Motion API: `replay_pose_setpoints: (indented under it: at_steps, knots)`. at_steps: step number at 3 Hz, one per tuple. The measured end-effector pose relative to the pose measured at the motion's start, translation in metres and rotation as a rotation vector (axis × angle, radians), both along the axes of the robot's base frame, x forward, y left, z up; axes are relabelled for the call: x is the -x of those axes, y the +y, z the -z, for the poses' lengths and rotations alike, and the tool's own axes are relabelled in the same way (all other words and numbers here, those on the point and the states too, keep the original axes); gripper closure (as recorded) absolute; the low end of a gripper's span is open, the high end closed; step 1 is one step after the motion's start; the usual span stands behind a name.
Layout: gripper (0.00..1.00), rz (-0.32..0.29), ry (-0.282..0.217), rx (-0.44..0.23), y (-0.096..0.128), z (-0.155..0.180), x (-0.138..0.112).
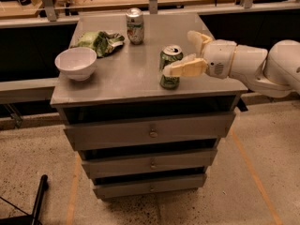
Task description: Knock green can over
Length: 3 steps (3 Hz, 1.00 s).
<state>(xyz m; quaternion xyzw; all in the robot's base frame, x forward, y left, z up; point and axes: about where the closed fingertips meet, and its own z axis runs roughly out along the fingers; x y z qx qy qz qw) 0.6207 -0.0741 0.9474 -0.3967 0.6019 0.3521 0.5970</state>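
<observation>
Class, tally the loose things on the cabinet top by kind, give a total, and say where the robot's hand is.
Cans: 2, the green can and the silver can
Bowls: 1
Snack bags: 1
Total: 4
Hand: open, at the green can.

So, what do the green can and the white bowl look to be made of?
Green can: likely thin aluminium, glossy green, silver top with pull tab. White bowl: smooth, ceramic or plastic, unclear which. The end effector, open, pale matte plastic by its look, is at the can's right.
</observation>
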Motion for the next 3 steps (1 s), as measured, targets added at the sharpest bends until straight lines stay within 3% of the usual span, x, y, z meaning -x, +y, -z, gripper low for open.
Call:
replay_pose_setpoints:
  at_steps: [2, 3]
  knots:
    - [0.00, -0.032, 0.062, 0.048, 0.016, 0.040, -0.001]
    - [0.15, -0.058, 0.089, 0.053, 0.024, 0.050, -0.003]
